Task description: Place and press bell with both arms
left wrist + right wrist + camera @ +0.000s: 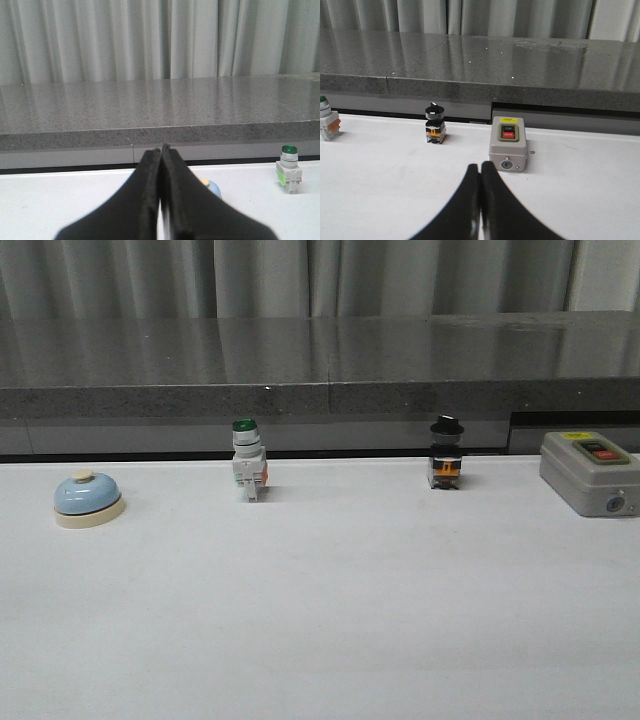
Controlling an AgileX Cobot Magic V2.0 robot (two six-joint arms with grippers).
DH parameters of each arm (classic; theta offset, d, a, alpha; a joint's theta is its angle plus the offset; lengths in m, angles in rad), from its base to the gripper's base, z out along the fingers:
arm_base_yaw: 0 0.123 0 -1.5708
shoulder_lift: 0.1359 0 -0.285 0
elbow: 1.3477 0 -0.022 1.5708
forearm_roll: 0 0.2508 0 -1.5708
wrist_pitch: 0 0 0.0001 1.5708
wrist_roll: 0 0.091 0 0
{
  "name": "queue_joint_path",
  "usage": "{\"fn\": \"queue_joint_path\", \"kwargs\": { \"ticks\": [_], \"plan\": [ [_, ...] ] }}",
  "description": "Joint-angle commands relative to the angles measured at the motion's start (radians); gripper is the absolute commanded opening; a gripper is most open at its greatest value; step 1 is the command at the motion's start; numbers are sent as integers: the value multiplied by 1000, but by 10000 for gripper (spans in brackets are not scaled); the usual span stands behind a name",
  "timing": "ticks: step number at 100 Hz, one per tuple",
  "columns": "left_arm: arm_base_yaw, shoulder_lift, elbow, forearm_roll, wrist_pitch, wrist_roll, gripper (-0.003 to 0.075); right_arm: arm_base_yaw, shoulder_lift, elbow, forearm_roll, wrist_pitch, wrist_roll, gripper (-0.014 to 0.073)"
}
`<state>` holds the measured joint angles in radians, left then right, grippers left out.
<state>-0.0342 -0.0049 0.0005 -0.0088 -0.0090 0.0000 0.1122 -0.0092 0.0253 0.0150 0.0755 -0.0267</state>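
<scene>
The light-blue dome bell with a cream base and cream button stands on the white table at the far left. In the left wrist view only a sliver of the bell shows, mostly hidden behind my left gripper, which is shut and empty, back from the bell. My right gripper is shut and empty, pointing toward the grey box. Neither arm shows in the front view.
A green-capped white push-button switch stands mid-left, also in the left wrist view. A black-knobbed switch stands mid-right. A grey box with red and black buttons sits far right. A dark stone ledge runs behind the table.
</scene>
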Motion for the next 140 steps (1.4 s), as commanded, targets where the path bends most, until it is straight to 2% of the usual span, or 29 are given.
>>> {"fn": "queue_joint_path", "kwargs": {
  "ticks": [1,58,86,109,140],
  "plan": [
    [-1,-30,43,-1,-80,-16,-20,-6,-19,-13,-1,-88,-2,-60],
    [-1,-28,2,-1,-63,-16,-20,-6,-19,-13,-1,-88,-2,-60],
    [-1,93,-238,-8,195,-16,-20,-6,-19,-13,-1,-88,-2,-60],
    [-1,307,-448,-53,287,-16,-20,-6,-19,-13,-1,-88,-2,-60],
    [-1,637,-702,-94,549,-16,-20,-6,-19,-13,-1,-88,-2,-60]
  ]
}}
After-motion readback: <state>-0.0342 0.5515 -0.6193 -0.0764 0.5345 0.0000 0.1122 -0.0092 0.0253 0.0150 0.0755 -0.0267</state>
